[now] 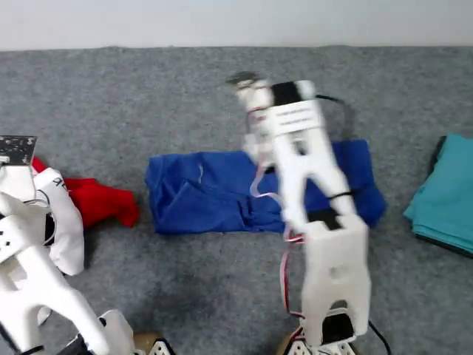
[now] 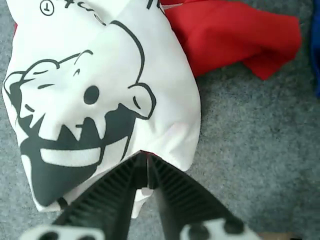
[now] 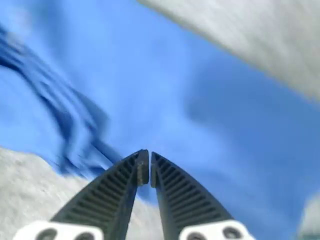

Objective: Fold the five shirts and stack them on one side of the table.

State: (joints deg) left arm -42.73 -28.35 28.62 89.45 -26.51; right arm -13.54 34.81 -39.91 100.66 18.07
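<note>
I've got the left pincer (image 2: 147,167) pressed together, its tips meeting right at the edge of the white shirt (image 2: 100,90) with the black cartoon print; from the wrist camera I can't tell whether any cloth is caught between them. The white shirt sits bunched at the left side of the grey table (image 1: 185,296), close to my left arm (image 1: 29,281), and it lies partly over the red shirt (image 2: 235,35), which is crumpled and pokes out from under it toward the middle of the table. On the high camera the blue shirt (image 1: 214,192) is spread in a rough, wrinkled rectangle at the centre of the table, just beside the red one but not touching it as far as I can see. My right arm (image 1: 325,222) stretches across the blue shirt's right half toward the far side of the table. The right pincer (image 3: 148,167) is closed too, with a hairline slit between the fingers and nothing visible in it, and it hangs above the blue cloth near where that meets bare table. At the right edge of the table, well apart from the rest, a teal shirt stack (image 1: 447,196) lies neatly folded.
</note>
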